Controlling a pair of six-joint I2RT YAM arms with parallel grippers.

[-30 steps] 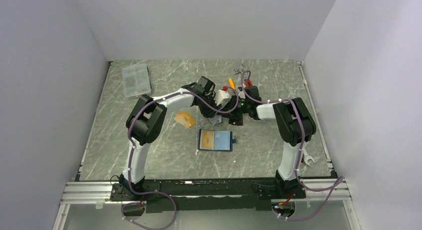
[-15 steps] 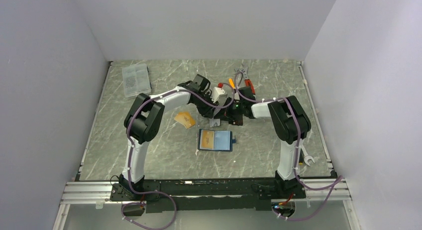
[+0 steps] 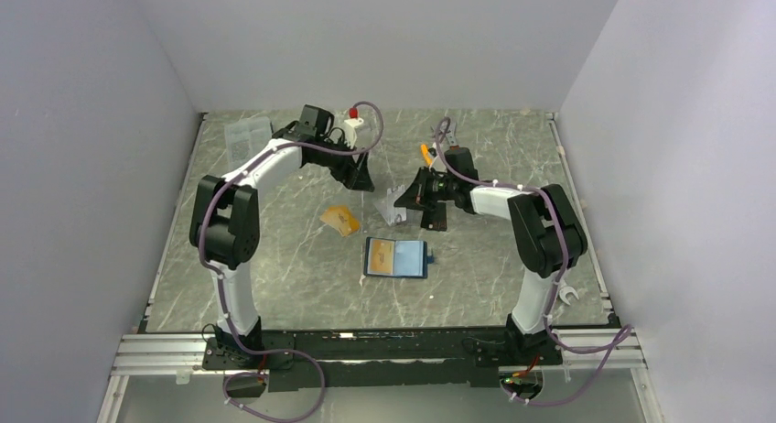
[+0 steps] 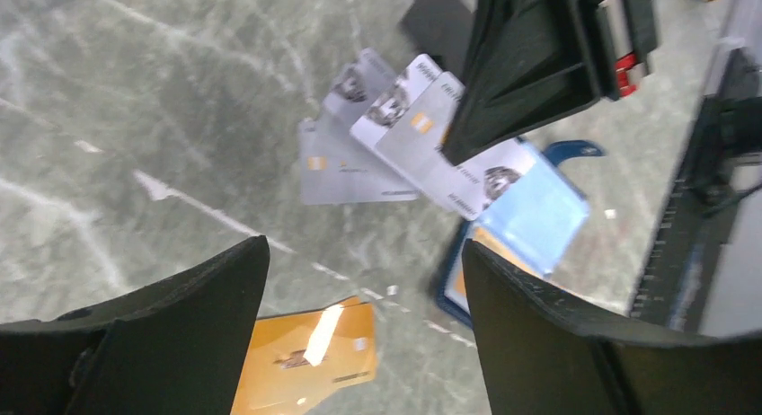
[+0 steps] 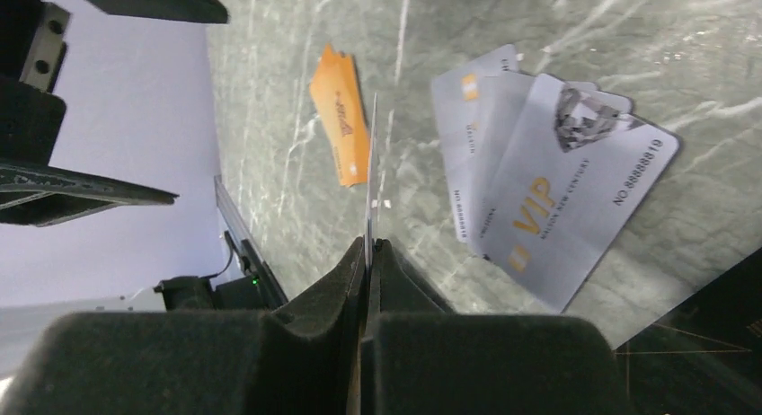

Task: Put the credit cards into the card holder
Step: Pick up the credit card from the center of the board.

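Top external: marbled table (image 3: 274, 281), pale walls (image 3: 384, 48)

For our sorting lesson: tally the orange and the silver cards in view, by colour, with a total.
At least 3 orange cards: two or more loose, one in the card holder.
4 silver cards: three lying fanned, one in the right gripper.
Total: at least 7

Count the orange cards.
At least 3: two or more loose cards lying left of the holder; a tucked card in the holder's left half. More may be hidden under other cards.
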